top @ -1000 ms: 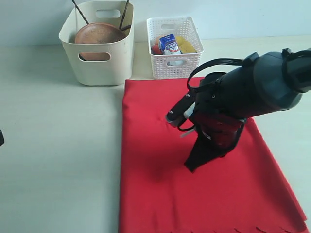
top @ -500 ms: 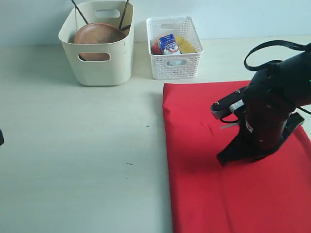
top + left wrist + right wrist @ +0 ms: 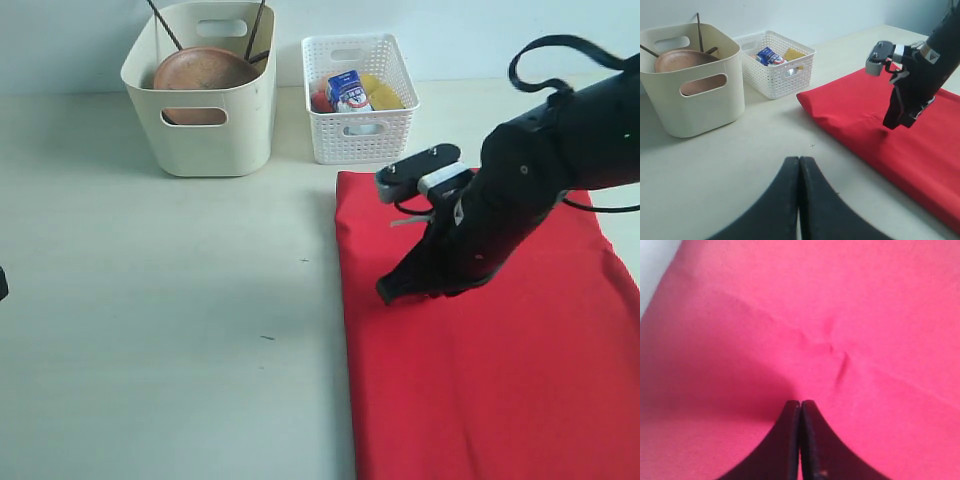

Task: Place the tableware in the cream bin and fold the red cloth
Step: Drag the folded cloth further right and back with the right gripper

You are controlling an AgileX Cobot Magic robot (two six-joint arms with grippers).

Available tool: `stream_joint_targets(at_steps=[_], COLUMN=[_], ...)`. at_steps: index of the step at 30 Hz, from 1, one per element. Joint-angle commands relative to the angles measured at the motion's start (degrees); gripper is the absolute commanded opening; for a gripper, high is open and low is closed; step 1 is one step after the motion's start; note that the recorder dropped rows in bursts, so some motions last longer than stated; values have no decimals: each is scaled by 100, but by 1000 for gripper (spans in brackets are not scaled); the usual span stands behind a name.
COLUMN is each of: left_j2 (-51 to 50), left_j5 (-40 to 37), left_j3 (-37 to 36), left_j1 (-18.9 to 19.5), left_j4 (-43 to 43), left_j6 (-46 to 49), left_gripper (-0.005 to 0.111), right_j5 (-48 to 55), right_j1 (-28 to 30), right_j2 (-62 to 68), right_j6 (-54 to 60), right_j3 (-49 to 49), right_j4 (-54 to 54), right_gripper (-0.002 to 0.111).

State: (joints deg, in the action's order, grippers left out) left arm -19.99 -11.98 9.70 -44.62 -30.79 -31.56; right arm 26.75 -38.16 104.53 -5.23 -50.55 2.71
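Pointing my right gripper [image 3: 388, 290], its two jaws pressed together and pinching nothing, down at the one red cloth [image 3: 500, 380], I cannot tell whether the tips touch it. The cloth lies flat at four o'clock on the table [image 3: 150, 300], and my left gripper [image 3: 799, 165] is likewise closed and empty. One cream bin [image 3: 215, 140] stands at eleven o'clock, holding one round clay plate [image 3: 205, 68] and two dark sticks [image 3: 165, 25], with one white lattice basket [image 3: 360, 135] at its three o'clock.

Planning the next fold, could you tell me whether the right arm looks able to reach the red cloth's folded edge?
Probably yes: the right gripper, shut, hangs over the red cloth near that edge, with nothing between.
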Motion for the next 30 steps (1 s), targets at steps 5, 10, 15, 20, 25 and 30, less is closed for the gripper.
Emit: stream_joint_targets(at_steps=[5, 10, 15, 20, 25, 30], left_j2=[37, 37, 37, 37, 37, 37], left_j5=[-81, -123, -123, -123, -123, -146], left_j3=[-11, -11, -11, -11, -11, -11], left_j1=[14, 14, 14, 14, 14, 14], left_j4=[36, 101, 101, 99, 99, 122], left_j6=[-46, -57, -57, -45, -45, -57], left_gripper=[0, 0, 0, 0, 0, 0], right_j5=[864, 886, 664, 1143, 1141, 1140], right_j1=[566, 1279, 1942, 2060, 2261, 2986], right_j2=[554, 542, 542, 260, -379, -380], right_j6=[116, 116, 116, 126, 46, -339], right_j3=[-102, -102, -314, -642, -640, -640], right_j4=[481, 542, 530, 482, 654, 562], right_gripper=[0, 0, 0, 0, 0, 0])
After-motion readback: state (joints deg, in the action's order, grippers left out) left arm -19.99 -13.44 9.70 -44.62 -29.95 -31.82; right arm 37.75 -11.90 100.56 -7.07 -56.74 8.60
